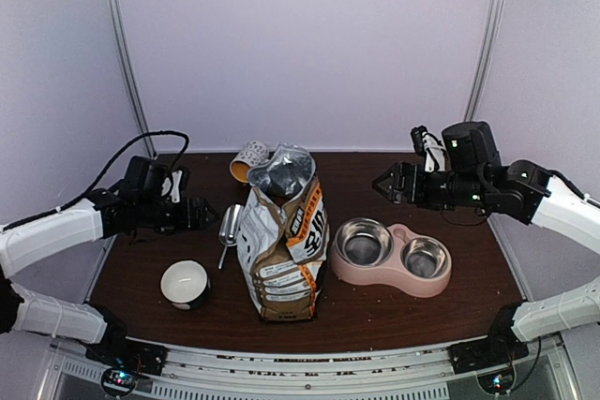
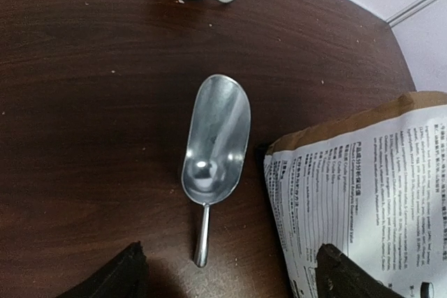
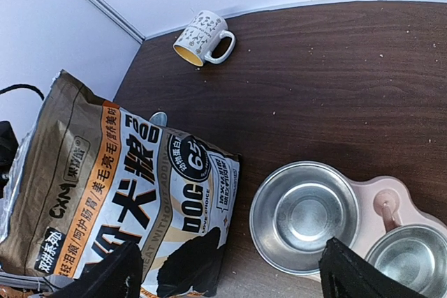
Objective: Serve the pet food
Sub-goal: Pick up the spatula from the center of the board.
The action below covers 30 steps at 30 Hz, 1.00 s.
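2 grippers are shown spread wide, with nothing between the jaws. The left gripper is positioned above a steel scoop laid just beside the printed bag. The right gripper is positioned above the table near the pink double bowl. The bag is seen open-topped between scoop and bowl. The pet food cannot be made out in any view.

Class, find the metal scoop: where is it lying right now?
In the top view, the scoop lies flat on the table's left half, just left of the food bag and behind the white bowl.
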### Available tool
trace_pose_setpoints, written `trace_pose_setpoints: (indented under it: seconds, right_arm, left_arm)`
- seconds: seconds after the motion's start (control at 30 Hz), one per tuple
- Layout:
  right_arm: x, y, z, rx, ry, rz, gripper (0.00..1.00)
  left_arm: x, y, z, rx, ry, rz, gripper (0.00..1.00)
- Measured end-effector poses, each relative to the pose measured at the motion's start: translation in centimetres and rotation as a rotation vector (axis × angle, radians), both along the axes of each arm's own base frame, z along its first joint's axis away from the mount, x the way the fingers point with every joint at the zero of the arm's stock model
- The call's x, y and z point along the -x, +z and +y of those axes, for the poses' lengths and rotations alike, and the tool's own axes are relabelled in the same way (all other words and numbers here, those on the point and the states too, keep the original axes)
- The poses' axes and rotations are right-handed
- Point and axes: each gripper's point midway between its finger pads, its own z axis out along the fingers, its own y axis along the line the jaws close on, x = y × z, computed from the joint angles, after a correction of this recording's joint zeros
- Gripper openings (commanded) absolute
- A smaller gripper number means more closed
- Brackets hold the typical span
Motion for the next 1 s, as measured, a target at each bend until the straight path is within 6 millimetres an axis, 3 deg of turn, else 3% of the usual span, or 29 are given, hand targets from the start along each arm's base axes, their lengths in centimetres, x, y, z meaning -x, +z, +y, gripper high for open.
trace_pose_setpoints:
  seconds: [0.3,0.57,0.9,1.0]
  right_arm:
    - [-0.2,0.0,0.5,-0.055,-0.001,0.003,0.89]
    - [-0.4,-0.2,0.7,-0.065,-0.001,0.011,0.88]
    - [-0.4,-0.7,0.6,-0.066,-0.007,0.021,0.88]
    - [-0.3,-1.2,0.6,-0.065,-0.013,0.034,0.88]
  left_arm:
    - [-3.3,-3.6,-1.1,-0.023,-0.034,0.002,0.75]
    - [-5.0,-7.9,-1.8,-0.075,-0.048,0.079,0.49]
    - [-7.0,-9.6,-2.2,-0.095,-0.043,0.098,0.32]
    - [-7.4,-10.1,-2.5,-0.1,-0.049,0.109,0.22]
